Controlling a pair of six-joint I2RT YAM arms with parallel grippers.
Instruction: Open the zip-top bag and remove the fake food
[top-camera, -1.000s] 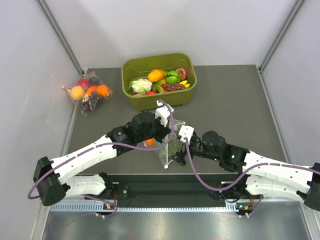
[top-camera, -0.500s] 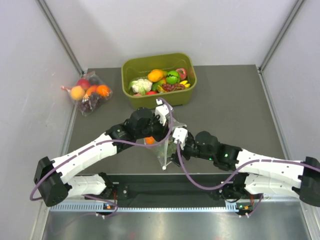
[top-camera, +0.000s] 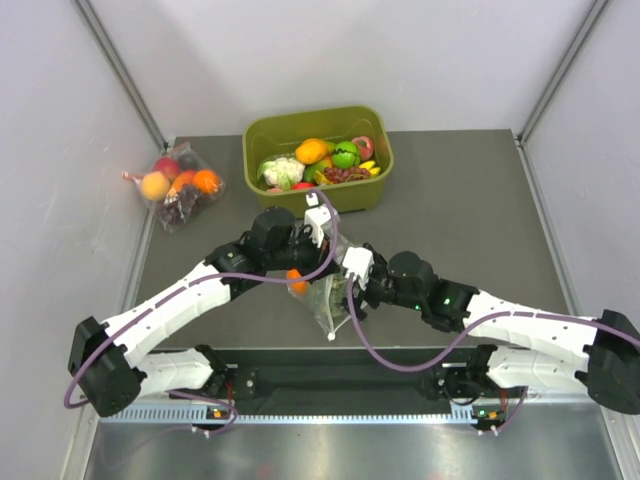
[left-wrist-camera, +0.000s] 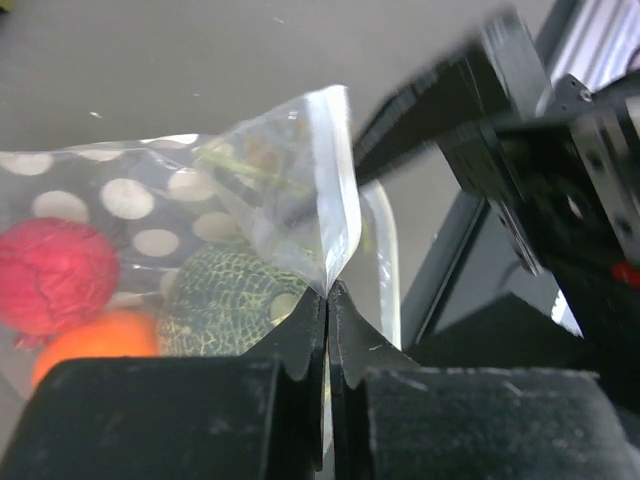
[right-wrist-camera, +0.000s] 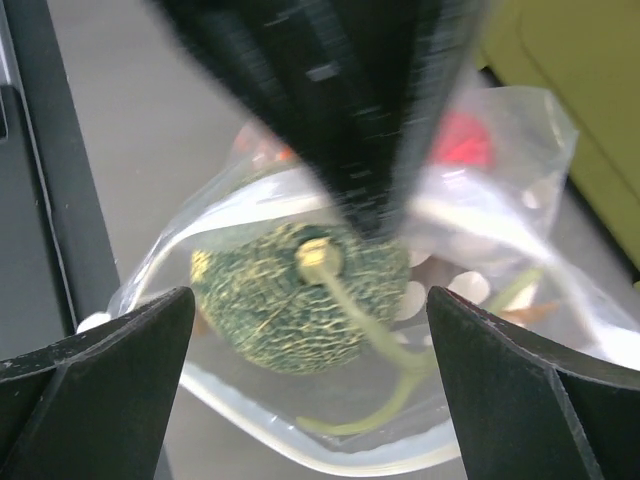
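Opening looked done: left gripper (left-wrist-camera: 327, 300) pinched the lip of the zip-top bag (top-camera: 322, 300) at the near middle of the table (top-camera: 470, 220); right gripper (right-wrist-camera: 310, 300) gaped over its spread mouth; fake food (left-wrist-camera: 225, 305) lay inside, unremoved.

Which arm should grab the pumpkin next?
Right. The right gripper is open, facing the pumpkin in the bag; the left gripper is shut on the bag's edge, so it's busy.

A robotics lab cell is shown: a grey table (top-camera: 470, 200) is walled by plain white panels (top-camera: 350, 50), aluminium struts (top-camera: 120, 75) are fixed at its far corners, and a slotted rail (top-camera: 340, 411) is mounted along its near edge.
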